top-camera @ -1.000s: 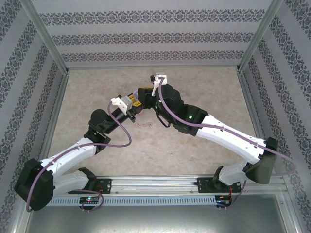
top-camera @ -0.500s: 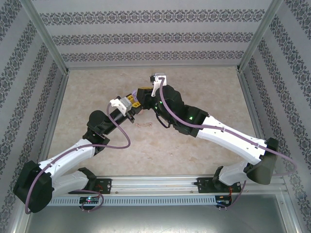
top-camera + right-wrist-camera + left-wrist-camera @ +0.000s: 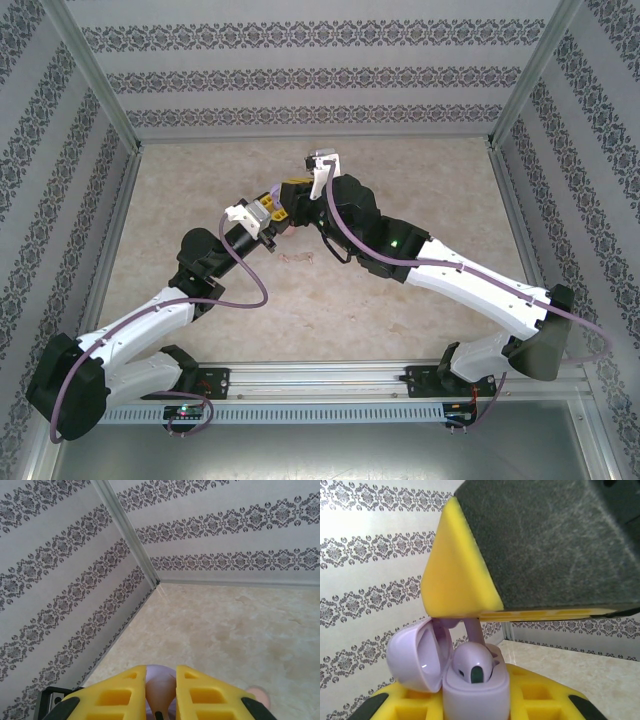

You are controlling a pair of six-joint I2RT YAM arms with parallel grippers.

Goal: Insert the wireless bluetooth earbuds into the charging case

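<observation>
My left gripper (image 3: 272, 210) (image 3: 475, 697) is shut on the open purple charging case (image 3: 476, 687), holding it upright above the table's middle with the lid (image 3: 415, 655) swung to the left. One purple earbud (image 3: 472, 664) sits in the case with its head showing. A purple stem (image 3: 473, 631) rises behind it into the yellow fingers (image 3: 460, 575) of my right gripper (image 3: 296, 190) (image 3: 161, 685), which comes down from above. That gripper is shut on a purple earbud (image 3: 161, 692) right over the case.
Small pinkish pieces (image 3: 298, 258) lie on the beige tabletop just in front of the grippers. A pinkish rounded thing (image 3: 257, 696) shows beside the right fingers. Patterned walls and metal posts (image 3: 95, 70) enclose the table on three sides.
The right gripper has shifted slightly left, closer over the case. The left gripper has risen a touch with the case. Both grips are unchanged.
</observation>
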